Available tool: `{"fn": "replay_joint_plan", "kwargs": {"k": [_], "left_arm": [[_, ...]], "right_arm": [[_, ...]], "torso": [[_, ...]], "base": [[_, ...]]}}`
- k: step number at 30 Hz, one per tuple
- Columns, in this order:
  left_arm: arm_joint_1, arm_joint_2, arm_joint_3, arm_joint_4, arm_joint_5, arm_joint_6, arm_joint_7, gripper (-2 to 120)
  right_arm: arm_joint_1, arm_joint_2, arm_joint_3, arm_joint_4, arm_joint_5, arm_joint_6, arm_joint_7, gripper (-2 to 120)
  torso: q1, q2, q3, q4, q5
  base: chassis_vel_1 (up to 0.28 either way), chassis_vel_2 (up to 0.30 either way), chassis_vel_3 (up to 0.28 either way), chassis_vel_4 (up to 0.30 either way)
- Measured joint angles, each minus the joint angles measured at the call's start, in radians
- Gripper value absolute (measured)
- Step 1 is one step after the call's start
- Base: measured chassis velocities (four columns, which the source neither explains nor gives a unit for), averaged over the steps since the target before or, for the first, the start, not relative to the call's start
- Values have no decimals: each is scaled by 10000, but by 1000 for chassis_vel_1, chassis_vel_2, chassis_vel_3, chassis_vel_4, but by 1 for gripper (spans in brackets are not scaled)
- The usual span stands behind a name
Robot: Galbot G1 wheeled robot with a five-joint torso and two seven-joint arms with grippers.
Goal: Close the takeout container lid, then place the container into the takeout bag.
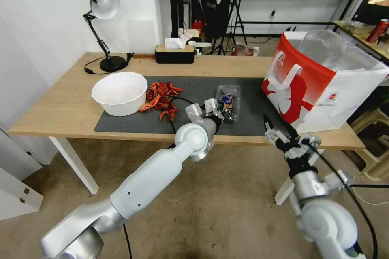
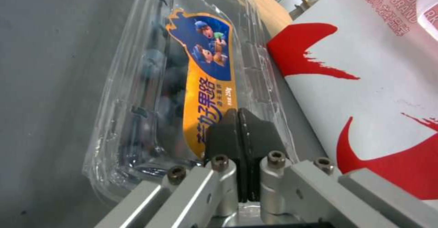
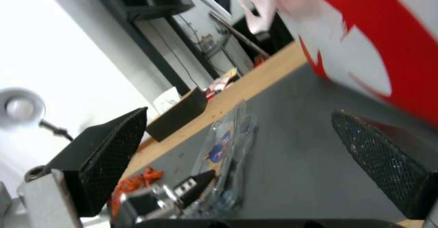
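The container (image 1: 228,102), a small clear clamshell with dark blueberries (image 2: 155,94), lies on the dark mat (image 1: 190,87) at mid-table. Its lid (image 2: 205,67), with an orange and blue label, lies down over the box. My left gripper (image 2: 238,112) is shut, its black pads together and its tips resting on the lid's near end (image 1: 219,110). The red-and-white takeout bag (image 1: 320,85) stands open just right of the container (image 2: 378,84). My right gripper (image 1: 279,128) is open over the table's front edge beside the bag, facing the container (image 3: 228,142).
A large white bowl (image 1: 120,92) and a pile of red crayfish (image 1: 162,96) sit left on the mat. A black tissue box (image 1: 174,53) and a desk lamp (image 1: 103,4) stand at the back. A stool (image 1: 375,129) is beyond the table's right end.
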Motion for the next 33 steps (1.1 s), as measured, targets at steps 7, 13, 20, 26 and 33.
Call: {"fn": "replay_joint_plan", "kwargs": {"k": [7,13,20,26,33], "left_arm": [[22,52,-4,1,1,-1,-15,0],[26,35,-31,0,1,-23,-46,0],[17,41,-26,25,1,-42,-71,0],[7,3,-21,74,0,-60,-76,0],[6,-14,-37,128,10,-84,-81,0]], "right_arm": [[1162,-386,-379,-458,1884,-911,1391,100],[2713,-647,-731,-1133,3206,-1552,2635,100],[4217,-899,-1179,-1986,4308,-2827,3786,100],[5243,-848,-1667,-2617,4702,-3685,4751,100],[6565,-665,-2269,-3383,5195,-4712,6217,100]], "torso": [[0,0,0,1,0],[0,0,0,2,-1],[-1,2,-1,1,0],[-2,2,-1,0,0],[-1,1,0,2,-2]], "base": [[0,0,0,0],[0,0,0,0],[0,0,0,0],[0,0,0,0],[0,0,0,0]]}}
